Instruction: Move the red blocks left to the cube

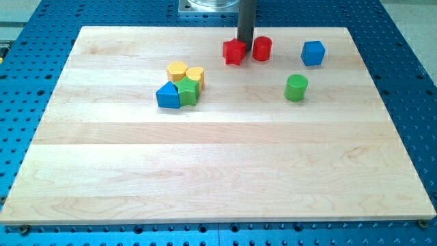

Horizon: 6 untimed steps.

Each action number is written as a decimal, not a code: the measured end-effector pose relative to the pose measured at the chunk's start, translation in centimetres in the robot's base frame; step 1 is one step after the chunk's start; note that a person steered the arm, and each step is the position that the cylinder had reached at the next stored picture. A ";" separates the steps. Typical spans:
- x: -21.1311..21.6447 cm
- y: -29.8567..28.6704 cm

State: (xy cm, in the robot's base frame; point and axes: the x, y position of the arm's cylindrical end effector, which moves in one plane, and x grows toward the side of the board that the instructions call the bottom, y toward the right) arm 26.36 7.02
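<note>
**A:** Eyes on the reds. The red star-shaped block and the red cylinder block sit side by side near the view's top, close together, star on the left.

**B:** And my tip?

**A:** Right between them, just behind, at the gap's upper edge, seemingly touching the star's upper right corner. It's a bare rod, no jaws at all, so nothing opens, nothing closes, nothing is held.

**B:** The cube?

**A:** The blue cube lies to the view's right of the cylinder, a clear gap between them. That's the relation that counts, I'd say: both reds lie on the cube's left, in a rough row with it, and the tip stands nearer the star than the cube.

**B:** Anything else out there?

**A:** A green cylinder block below the cube. Over left, a huddle: yellow hexagonal block, yellow heart-like block, green star-like block, blue pointed block, all on the pale wooden board.

**B:** Any writing?

**A:** None readable. No brands, no labels.
</note>
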 end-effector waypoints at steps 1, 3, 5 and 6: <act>1.7 5.8; 0.9 1.0; 4.6 -7.0; 1.2 -10.2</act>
